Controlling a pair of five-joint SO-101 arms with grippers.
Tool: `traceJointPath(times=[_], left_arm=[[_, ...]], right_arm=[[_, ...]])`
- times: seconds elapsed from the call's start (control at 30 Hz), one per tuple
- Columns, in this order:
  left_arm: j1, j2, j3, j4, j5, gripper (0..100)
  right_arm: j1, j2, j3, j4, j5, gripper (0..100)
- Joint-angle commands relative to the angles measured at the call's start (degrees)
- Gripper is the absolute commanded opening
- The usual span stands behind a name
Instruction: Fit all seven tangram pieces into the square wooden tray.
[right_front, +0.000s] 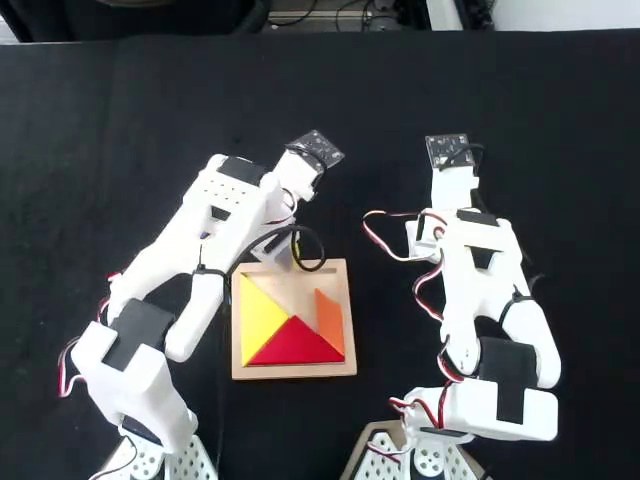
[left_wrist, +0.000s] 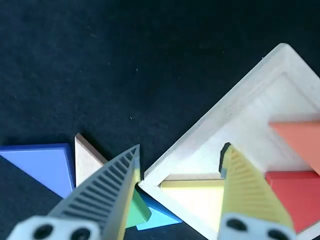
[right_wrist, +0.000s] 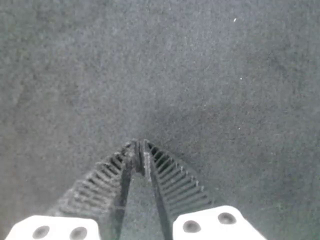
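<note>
Over a corner of the square wooden tray (left_wrist: 200, 125), the left gripper (left_wrist: 180, 149) is spread: one finger above the yellow triangle (left_wrist: 192, 200) inside, the other outside above a green piece (left_wrist: 140, 210). The red triangle (right_front: 297, 345) and orange piece (right_front: 330, 315) also lie in the tray; a blue triangle (left_wrist: 42, 165) lies outside. The right gripper (right_wrist: 139, 146), pressed together, hangs over black cloth (right_wrist: 160, 60).

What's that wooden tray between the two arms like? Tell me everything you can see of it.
The wooden tray is square, made of pale wood, with a raised rim around a shallow recess. It lies flat on the black table. Inside lie a yellow triangle, a red triangle and an orange piece; the far part is bare. The left gripper hangs open astride one corner.
</note>
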Motion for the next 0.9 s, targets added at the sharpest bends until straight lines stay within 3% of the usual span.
traceJointPath(times=[0.0,0.2,0.47,0.87], left_arm=[[3.0,-0.8,1.0,0.4,-0.5,26],[9.3,-0.6,8.0,-0.1,-0.5,26],[9.3,-1.1,11.1,0.3,-0.5,26],[5.8,-1.1,-3.6,3.6,-0.4,26]], right_arm=[[-1.0,0.0,-2.3,-0.4,0.1,1.1],[-1.0,0.0,-2.3,-0.4,0.1,1.1],[-1.0,0.0,-2.3,-0.4,0.1,1.1],[-1.0,0.0,-2.3,-0.4,0.1,1.1]])
